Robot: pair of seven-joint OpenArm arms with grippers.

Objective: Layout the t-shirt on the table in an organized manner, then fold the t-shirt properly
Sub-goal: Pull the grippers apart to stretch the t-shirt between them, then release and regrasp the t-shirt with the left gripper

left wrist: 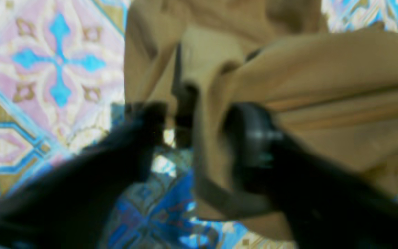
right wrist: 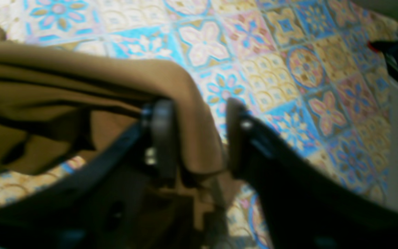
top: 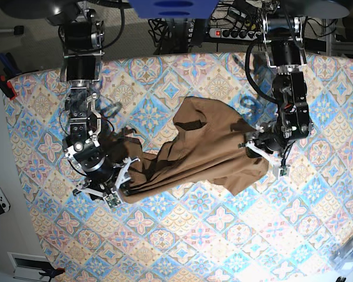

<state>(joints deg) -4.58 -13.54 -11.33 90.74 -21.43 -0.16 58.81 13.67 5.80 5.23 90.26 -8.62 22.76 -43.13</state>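
Both pincers stand with jaws parted and cloth between them: the left pincer (left wrist: 192, 138) has a bunch of shirt edge lying in its gap, and the right pincer (right wrist: 199, 138) shows a fold hanging between its pads without being pinched, so neither looks to be clamping, though blur in the wrist views leaves some doubt. Largest first, the counter (top: 223, 247) fills the base view under its tiled cloth, and the shirt (top: 200, 153) lies on it in a rumpled diagonal band, reaching from the left pincer (top: 263, 154) at one end to the right pincer (top: 109, 187) at the other. Between those ends it is bunched and creased, with a humped fold sticking up on the far side of the middle, so it is not yet laid flat. Judged from this, the layout step is in hand and folding has not begun. To do it well, each pincer should take a real corner or hem rather than a wad, close on a single layer pair, then draw apart evenly and low so the band opens into a flat panel. Pulling unevenly would likely twist it further, and the hump near the middle needs smoothing away before any fold.
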